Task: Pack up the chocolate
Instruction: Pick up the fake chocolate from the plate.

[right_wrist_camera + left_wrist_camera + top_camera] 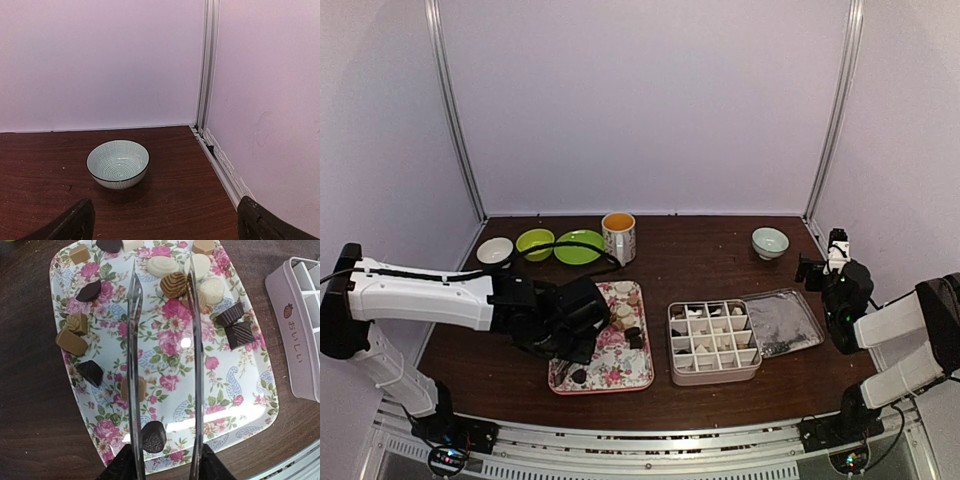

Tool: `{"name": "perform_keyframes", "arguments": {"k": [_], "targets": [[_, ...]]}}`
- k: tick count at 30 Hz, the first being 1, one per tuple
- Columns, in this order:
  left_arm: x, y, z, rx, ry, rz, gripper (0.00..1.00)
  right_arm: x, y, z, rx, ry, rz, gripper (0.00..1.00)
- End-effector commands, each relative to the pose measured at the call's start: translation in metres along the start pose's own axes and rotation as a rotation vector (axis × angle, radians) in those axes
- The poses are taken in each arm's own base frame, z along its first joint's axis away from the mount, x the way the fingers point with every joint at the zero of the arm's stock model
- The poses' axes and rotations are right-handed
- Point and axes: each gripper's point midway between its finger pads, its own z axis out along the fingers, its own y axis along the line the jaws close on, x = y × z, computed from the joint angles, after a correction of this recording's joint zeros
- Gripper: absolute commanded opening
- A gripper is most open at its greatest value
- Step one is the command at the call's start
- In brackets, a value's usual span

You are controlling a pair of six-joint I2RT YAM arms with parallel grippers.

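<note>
Several dark, tan and white chocolates, such as a ridged tan one, lie on a floral tray; the tray also shows in the top view. My left gripper hovers over the tray and is shut on metal tongs. The tong blades stand apart, their tips on either side of the tan chocolate. A dark heart-shaped chocolate lies under the blades near my fingers. My right gripper is open and empty at the far right.
A divided pale box, with pieces in several cells, sits right of the tray; its edge shows in the left wrist view. Its lid lies beside it. A teal bowl, a mug and green dishes stand at the back.
</note>
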Motion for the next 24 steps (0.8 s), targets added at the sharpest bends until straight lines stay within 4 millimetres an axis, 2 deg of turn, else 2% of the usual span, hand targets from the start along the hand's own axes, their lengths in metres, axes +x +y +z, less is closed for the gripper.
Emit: {"name": "perform_keyframes", "arguments": {"k": [1,13,18,24], "targets": [[-0.017,-0.011,0.001,0.014,-0.028,0.001,0.42,-0.005,-0.002,0.003,0.007,-0.01,0.004,1.0],[-0.024,-0.02,0.007,0.016,-0.023,0.014,0.41,-0.004,-0.002,0.003,0.007,-0.01,0.004,1.0],[-0.018,-0.018,0.013,-0.007,0.013,0.018,0.33,-0.004,-0.002,0.003,0.007,-0.01,0.003,1.0],[-0.01,-0.012,0.014,-0.021,0.038,0.021,0.3,-0.004,-0.002,0.003,0.008,-0.01,0.004,1.0]]}}
